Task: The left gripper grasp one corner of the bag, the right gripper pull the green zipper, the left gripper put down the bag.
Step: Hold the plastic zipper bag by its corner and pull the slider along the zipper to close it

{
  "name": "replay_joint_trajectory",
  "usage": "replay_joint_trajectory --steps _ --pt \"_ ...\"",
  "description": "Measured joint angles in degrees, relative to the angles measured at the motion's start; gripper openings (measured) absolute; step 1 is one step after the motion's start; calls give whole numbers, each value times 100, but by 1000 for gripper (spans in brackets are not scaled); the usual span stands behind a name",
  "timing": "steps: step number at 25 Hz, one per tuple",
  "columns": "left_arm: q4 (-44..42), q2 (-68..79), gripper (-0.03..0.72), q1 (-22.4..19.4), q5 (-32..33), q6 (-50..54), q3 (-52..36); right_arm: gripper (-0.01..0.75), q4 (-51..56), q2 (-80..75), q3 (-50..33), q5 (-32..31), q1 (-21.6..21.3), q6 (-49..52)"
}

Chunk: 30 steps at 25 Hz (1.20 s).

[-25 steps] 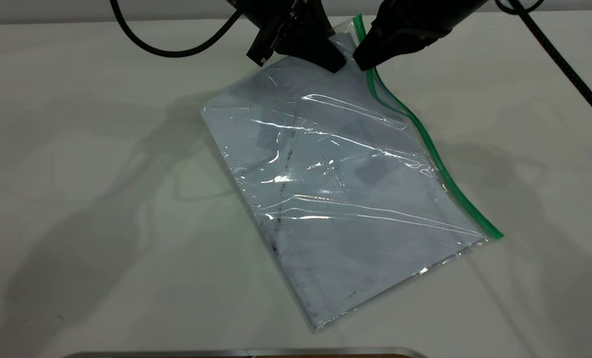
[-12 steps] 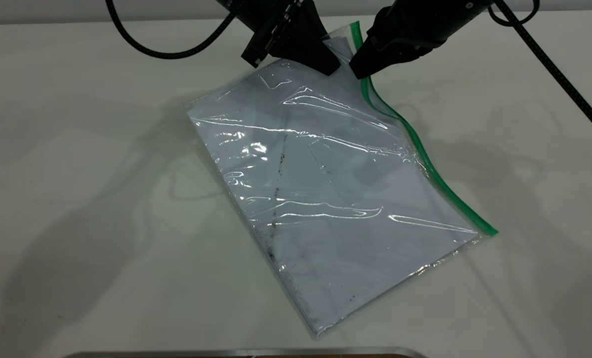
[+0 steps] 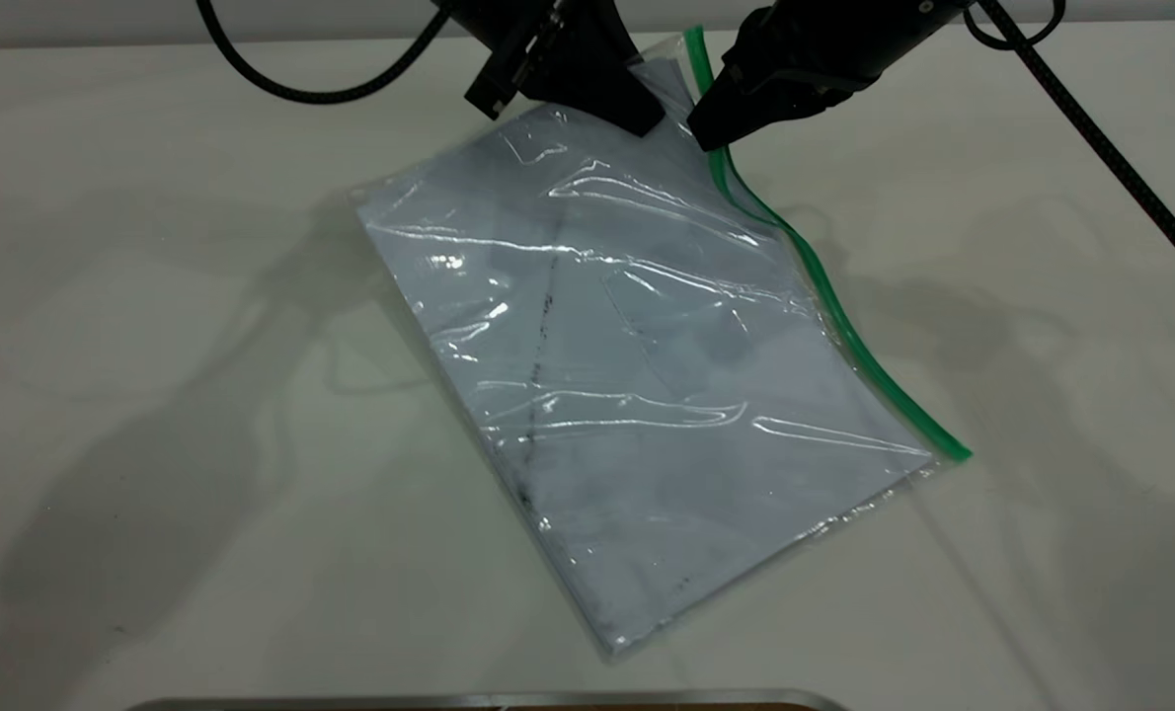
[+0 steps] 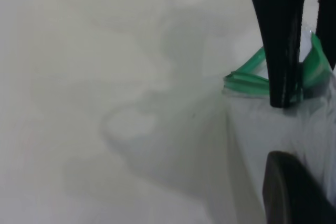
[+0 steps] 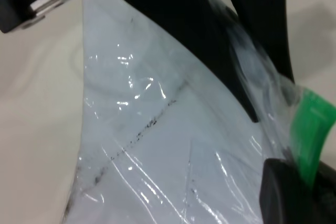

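The bag (image 3: pixel 647 375), a clear pouch with white paper and a dark smudge line, lies slanted on the table with its far end raised. The green zipper (image 3: pixel 844 326) runs along its right edge. My left gripper (image 3: pixel 647 120) is shut on the corner of the bag (image 3: pixel 674 77) at the far end. My right gripper (image 3: pixel 708 133) sits right beside it, shut on the green zipper near that end. The right wrist view shows the green zipper (image 5: pixel 312 124) running into my own jaws. The left wrist view shows the green zipper (image 4: pixel 247 80) pinched by the other arm's finger (image 4: pixel 281 40).
The pale table (image 3: pixel 153 395) lies all around the bag. A black cable (image 3: pixel 281 79) loops at the far left and another cable (image 3: pixel 1111 148) crosses the far right. A metal edge (image 3: pixel 489 699) runs along the near side.
My left gripper has shifted slightly left with the raised end. The whole bag has slid left and a little away, and its near corners have moved with it.
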State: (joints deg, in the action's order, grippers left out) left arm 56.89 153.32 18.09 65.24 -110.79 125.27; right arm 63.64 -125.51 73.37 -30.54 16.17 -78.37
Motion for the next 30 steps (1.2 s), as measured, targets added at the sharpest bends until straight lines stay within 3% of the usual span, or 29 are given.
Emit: replay_joint_trajectory --steps 22,30 --pt "23 -110 55 -263 79 123 2 66 -837 -68 -44 136 -13 288" --pt "-5 -135 55 -408 74 214 6 71 -1925 -72 -49 -72 -17 1124"
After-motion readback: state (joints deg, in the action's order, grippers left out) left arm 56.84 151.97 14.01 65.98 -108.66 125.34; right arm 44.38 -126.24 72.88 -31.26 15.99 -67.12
